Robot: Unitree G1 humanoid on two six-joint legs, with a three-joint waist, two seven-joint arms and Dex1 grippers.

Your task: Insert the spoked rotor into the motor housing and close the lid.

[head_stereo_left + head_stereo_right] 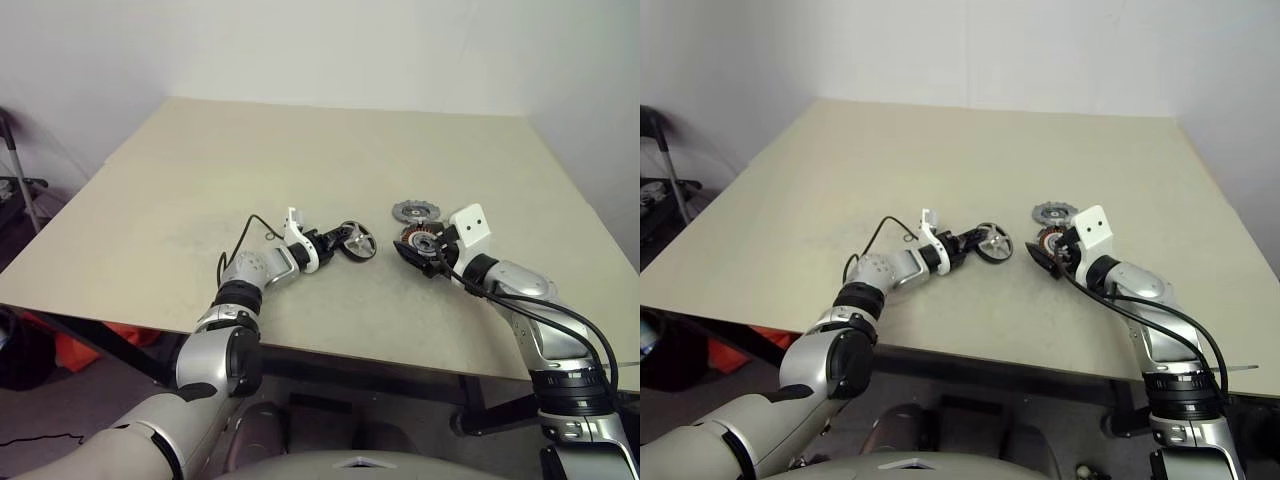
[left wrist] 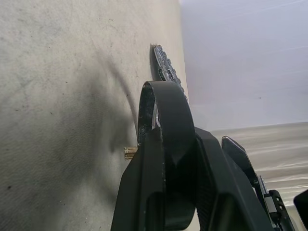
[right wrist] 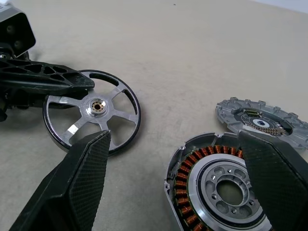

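Nearest the lens, the right gripper (image 3: 178, 187) is seen with its two black fingers (image 3: 77, 187) spread wide on either side of the housing (image 3: 216, 185), which sits on the table (image 1: 300, 150) with its ring of copper windings and central hub facing up; whether the fingers touch its wall cannot be told. Just beyond the housing, the lid (image 3: 262, 120) is shown lying flat on the table, its notched edge and darker centre exposed, close to the housing but apart from it. To the housing's left, the rotor (image 3: 94, 111) is held tilted, its silver spoked face turned toward the right gripper. It is pinched by the left gripper (image 1: 345, 241), whose fingers are closed across the rim, one finger (image 3: 45, 79) seen lying over the rotor's upper edge and one finger (image 2: 166, 159) seen laid along the rim from the left wrist. The rotor's lower edge is at or just above the table surface; contact cannot be made out. Rotor and housing are set near each other at the table's middle front, with bare tabletop between them. A black cable (image 1: 240, 240) is looped over the table beside the left wrist.
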